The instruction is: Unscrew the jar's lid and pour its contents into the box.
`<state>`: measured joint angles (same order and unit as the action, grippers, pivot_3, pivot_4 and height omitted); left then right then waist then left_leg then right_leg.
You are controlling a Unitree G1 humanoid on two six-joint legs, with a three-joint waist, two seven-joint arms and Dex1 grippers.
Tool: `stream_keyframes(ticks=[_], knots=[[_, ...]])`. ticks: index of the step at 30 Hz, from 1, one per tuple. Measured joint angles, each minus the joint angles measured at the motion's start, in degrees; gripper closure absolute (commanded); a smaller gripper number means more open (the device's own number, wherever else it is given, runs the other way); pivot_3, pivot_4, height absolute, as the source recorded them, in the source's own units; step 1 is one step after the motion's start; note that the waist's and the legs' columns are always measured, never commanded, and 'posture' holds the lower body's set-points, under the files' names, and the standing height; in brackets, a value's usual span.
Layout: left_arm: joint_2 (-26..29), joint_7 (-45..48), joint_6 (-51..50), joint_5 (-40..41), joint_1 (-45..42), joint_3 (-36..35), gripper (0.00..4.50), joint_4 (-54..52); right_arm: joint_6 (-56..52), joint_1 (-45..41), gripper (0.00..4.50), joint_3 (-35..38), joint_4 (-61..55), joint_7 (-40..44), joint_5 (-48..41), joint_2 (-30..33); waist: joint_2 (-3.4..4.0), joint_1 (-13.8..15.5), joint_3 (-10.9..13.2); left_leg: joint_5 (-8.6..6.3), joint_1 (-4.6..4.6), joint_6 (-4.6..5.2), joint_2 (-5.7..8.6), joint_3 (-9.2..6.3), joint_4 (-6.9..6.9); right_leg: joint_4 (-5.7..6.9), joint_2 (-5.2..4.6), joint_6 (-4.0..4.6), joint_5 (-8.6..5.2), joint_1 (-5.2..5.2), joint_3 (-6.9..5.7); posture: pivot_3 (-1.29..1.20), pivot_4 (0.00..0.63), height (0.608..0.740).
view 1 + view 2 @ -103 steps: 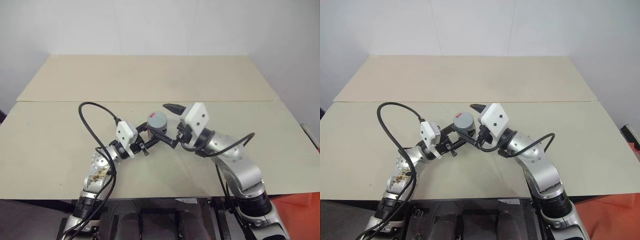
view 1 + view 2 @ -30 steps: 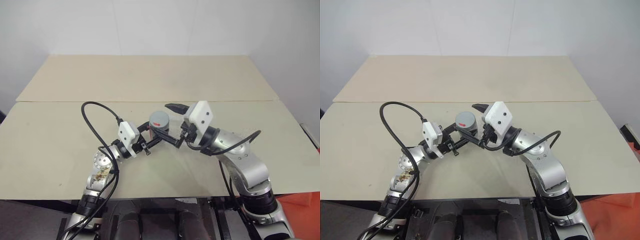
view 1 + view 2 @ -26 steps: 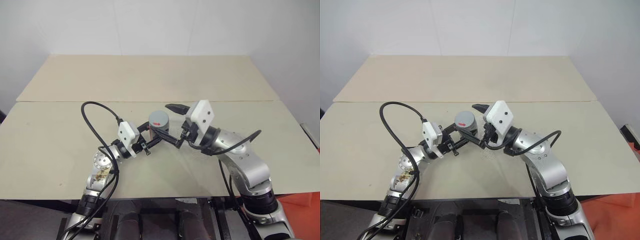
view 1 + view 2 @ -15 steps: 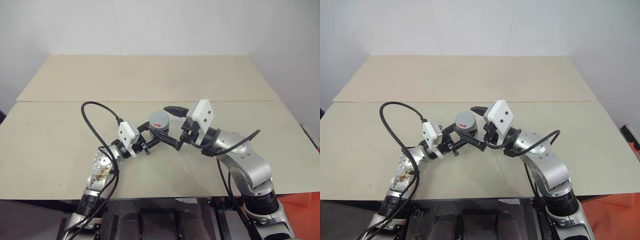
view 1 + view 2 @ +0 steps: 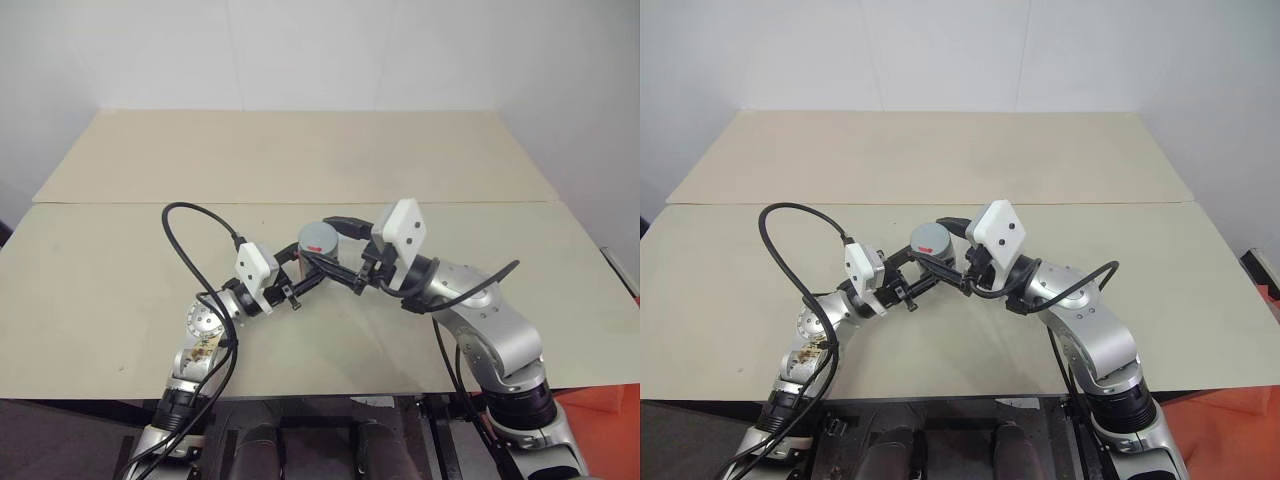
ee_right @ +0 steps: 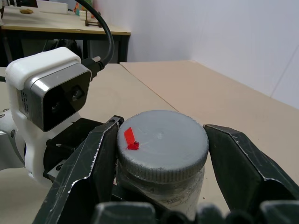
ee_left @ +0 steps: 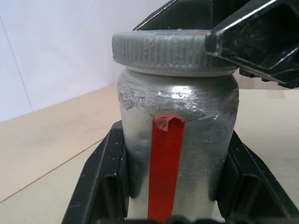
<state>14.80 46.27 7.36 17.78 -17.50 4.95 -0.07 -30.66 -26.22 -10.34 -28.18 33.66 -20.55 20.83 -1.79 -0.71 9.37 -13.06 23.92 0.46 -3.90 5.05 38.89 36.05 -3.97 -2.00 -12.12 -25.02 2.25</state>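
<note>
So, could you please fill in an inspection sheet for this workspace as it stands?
Surface: beige table, two boards, seam across.
Job's things: jar upright, off the table, lid on; box nothing seen.
Clutter: nothing seen.
Grippers: left gripper shut on the jar's body; right gripper fingers at both sides of the lid, grip unclear.
Cables: black cable looping above left arm; another by right wrist.
Surroundings: white wall behind.
</note>
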Motion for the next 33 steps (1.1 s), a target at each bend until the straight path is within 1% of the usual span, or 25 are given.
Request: stream_keyframes(ticks=[8, 15, 17, 19, 21, 24, 26, 27, 31, 33], knots=[[0.0, 0.4, 0.2, 0.1, -0.4, 0.0, 2.58, 0.6, 0.0, 0.0, 1.24, 0.2, 0.0, -0.5, -0.4, -0.6, 0.0, 0.0, 0.0, 0.0, 0.0, 0.0, 0.0, 0.0, 0.0, 0.0, 0.0, 0.0, 0.0, 0.0, 0.0, 0.0, 0.15, 0.74], [0.1, 0.6, 0.2, 0.0, -0.4, 0.0, 2.58, 1.1, -0.1, -0.7, 1.24, 5.9, -0.8, -2.9, -7.0, -5.6, 0.0, 0.0, 0.0, 0.0, 0.0, 0.0, 0.0, -0.01, 0.0, 0.01, 0.01, 0.0, 0.0, 0.0, 0.0, 0.0, 0.15, 0.74], [0.1, 0.6, 0.2, 0.0, -0.4, 0.1, 2.58, 1.1, -0.1, -0.6, 1.24, 7.5, -0.7, -4.6, -8.6, -7.2, 0.0, 0.0, 0.0, 0.0, 0.0, 0.0, 0.0, 0.0, 0.0, 0.0, 0.0, 0.0, 0.0, 0.0, 0.0, 0.0, 0.15, 0.74], [0.0, 0.6, 0.3, 0.0, -0.4, 0.1, 2.58, 1.1, -0.8, -0.6, 1.24, 9.7, -0.6, -7.0, -9.1, -7.0, 0.0, 0.0, 0.0, 0.0, 0.01, 0.0, 0.01, 0.0, 0.01, 0.0, -0.02, 0.0, 0.0, 0.01, 0.0, 0.0, 0.15, 0.74], [0.1, 0.4, 0.2, 0.0, -0.4, 0.1, 2.58, 1.1, -2.3, -0.5, 1.24, 11.8, -0.1, -9.2, -8.6, -5.2, 0.0, 0.2, 0.0, 0.0, 0.01, 0.0, 0.02, 0.01, 0.01, 0.0, -0.03, 0.0, 0.0, 0.01, -0.01, 0.0, 0.15, 0.74], [0.3, 0.2, 0.2, 0.0, -0.4, -0.1, 2.58, 1.0, -5.1, 2.2, 1.24, 14.6, 0.5, -11.0, -5.4, 2.4, 0.0, 0.5, 0.0, 0.0, 0.05, 0.0, 0.03, 0.02, -0.01, -0.07, -0.06, 0.0, 0.0, 0.01, -0.02, 0.0, 0.15, 0.74], [0.5, -0.1, 0.2, -0.1, -0.4, -0.2, 2.58, 1.0, -9.3, 5.3, 1.24, 15.5, 0.6, -11.2, -3.8, 9.0, 0.01, 0.6, 0.0, 0.0, 0.07, 0.0, 0.05, 0.02, -0.03, -0.09, -0.07, 0.0, 0.0, 0.0, -0.02, 0.0, 0.15, 0.74], [0.7, -0.2, 0.2, -0.1, -0.3, -0.4, 2.58, 1.0, -11.4, 6.4, 1.24, 16.0, 0.9, -11.2, -3.4, 10.9, 0.01, 0.6, 0.0, 0.0, 0.08, 0.0, 0.05, 0.01, -0.04, -0.09, -0.07, 0.0, 0.0, -0.01, -0.01, 0.0, 0.15, 0.74], [0.6, -0.5, 0.2, -0.5, -0.4, -0.2, 2.58, 1.0, -18.2, 11.1, 1.24, 14.7, 0.5, -11.0, -1.9, 17.4, 0.01, 0.0, 0.0, 0.0, 0.05, 0.01, 0.02, -0.02, -0.04, -0.07, -0.02, 0.0, -0.01, -0.01, 0.01, 0.0, 0.15, 0.74], [0.6, -0.6, 0.3, -0.7, -0.4, -0.2, 2.58, 1.1, -20.8, 14.2, 1.24, 12.6, 0.5, -11.2, -0.4, 18.8, 0.01, -0.1, 0.0, 0.0, 0.04, 0.01, 0.03, -0.03, -0.03, -0.06, -0.02, -0.01, -0.01, -0.01, 0.02, 0.0, 0.15, 0.74]])
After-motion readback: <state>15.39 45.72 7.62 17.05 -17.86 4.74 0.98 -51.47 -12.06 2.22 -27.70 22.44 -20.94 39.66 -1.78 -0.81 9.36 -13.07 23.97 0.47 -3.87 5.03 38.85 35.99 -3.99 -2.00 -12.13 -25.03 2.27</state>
